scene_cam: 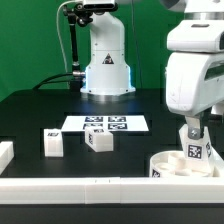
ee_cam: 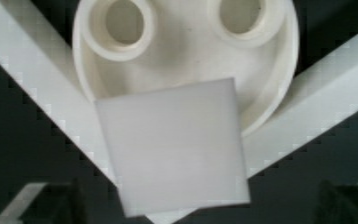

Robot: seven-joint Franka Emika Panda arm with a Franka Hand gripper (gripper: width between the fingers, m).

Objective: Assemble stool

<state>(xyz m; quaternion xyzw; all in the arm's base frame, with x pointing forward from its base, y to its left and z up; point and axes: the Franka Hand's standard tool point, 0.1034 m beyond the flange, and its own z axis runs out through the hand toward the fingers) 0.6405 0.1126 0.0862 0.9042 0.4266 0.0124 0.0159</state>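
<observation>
The round white seat lies flat at the exterior view's right front, against the white rails. My gripper is shut on one white block leg with a tag, held upright over the seat. In the wrist view the leg fills the middle between the jaws of my gripper. Beyond it the seat shows two round holes. I cannot tell whether the leg touches the seat. Two more tagged legs lie on the black table at the exterior view's left.
The marker board lies flat behind the loose legs. The robot base stands at the back. White border rails run along the front and the left edge; in the wrist view they meet around the seat.
</observation>
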